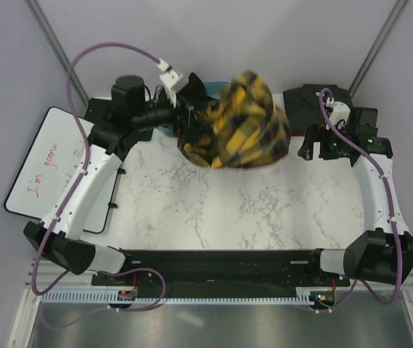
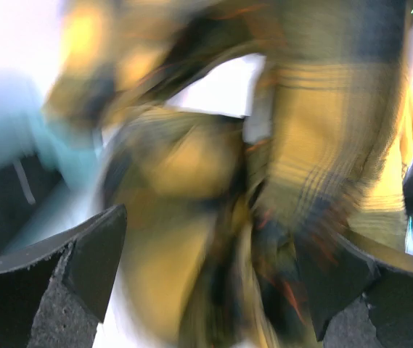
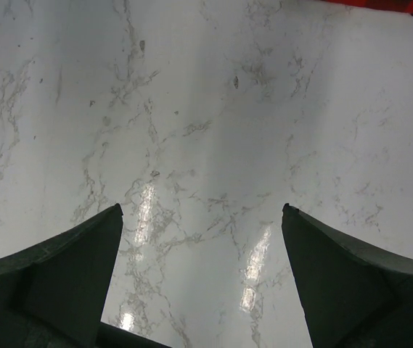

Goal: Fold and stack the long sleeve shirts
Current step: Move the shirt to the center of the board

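The yellow-and-black plaid shirt [image 1: 246, 123] is in mid-air at 12 o'clock above the marble table [image 1: 213, 210]. Its longer side runs roughly 9 to 3, and its collar cannot be made out. The left arm reaches toward 1 o'clock, the left gripper [image 2: 224, 225] spread wide against blurred plaid. At 3 o'clock, the right gripper [image 3: 202, 210] gapes above marble.

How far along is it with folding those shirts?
A dark shirt lies folded at the back right, with red cloth showing under it. The plaid shirt is in mid-air above the table, the open left gripper at its cloth. The right gripper hangs open over bare marble. Folding and stacking the plaid shirt remains.
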Robot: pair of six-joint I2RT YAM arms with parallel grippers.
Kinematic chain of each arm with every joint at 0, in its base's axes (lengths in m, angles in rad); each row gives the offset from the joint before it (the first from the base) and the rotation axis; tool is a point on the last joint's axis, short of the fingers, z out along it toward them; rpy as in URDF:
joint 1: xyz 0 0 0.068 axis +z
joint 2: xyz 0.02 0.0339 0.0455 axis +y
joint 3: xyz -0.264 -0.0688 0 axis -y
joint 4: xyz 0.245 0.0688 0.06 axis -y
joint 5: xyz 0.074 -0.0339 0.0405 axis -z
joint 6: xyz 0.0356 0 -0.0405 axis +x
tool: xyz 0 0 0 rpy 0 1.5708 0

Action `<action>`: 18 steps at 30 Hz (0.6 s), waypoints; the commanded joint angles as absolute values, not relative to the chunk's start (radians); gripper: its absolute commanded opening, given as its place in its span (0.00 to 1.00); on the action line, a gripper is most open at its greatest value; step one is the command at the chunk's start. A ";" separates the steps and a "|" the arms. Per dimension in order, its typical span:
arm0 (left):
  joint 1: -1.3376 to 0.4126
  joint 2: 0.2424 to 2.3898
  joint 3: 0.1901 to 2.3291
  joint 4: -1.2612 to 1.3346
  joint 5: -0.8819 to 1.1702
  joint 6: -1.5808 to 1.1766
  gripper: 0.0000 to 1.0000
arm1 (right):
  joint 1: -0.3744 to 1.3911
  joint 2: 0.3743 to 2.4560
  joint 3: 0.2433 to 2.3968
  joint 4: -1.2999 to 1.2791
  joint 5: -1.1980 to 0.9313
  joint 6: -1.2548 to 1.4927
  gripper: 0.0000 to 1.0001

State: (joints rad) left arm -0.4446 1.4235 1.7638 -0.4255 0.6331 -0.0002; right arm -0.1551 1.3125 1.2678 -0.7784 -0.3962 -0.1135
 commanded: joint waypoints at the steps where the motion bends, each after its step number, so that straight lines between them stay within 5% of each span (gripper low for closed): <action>1: -0.255 1.372 1.366 -0.676 0.706 0.205 1.00 | -0.213 1.269 1.309 -0.880 -0.431 -0.245 0.98; 7: -0.195 1.321 1.135 -0.719 0.678 0.376 1.00 | -0.232 1.330 1.293 -0.991 -0.478 -0.390 0.98; 11: -0.235 1.434 1.143 -0.715 0.658 0.371 0.89 | -0.203 1.414 1.316 -1.003 -0.560 -0.381 0.98; 18: -0.308 1.626 1.171 -0.703 0.727 0.255 0.83 | 0.083 1.480 1.328 -0.913 -0.546 -0.304 0.96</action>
State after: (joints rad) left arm -0.2588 1.5585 1.1591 -0.7162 0.6693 0.3012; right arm -0.0612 1.4681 1.2831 -0.9665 -0.5064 -0.3309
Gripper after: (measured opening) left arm 0.843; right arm 0.972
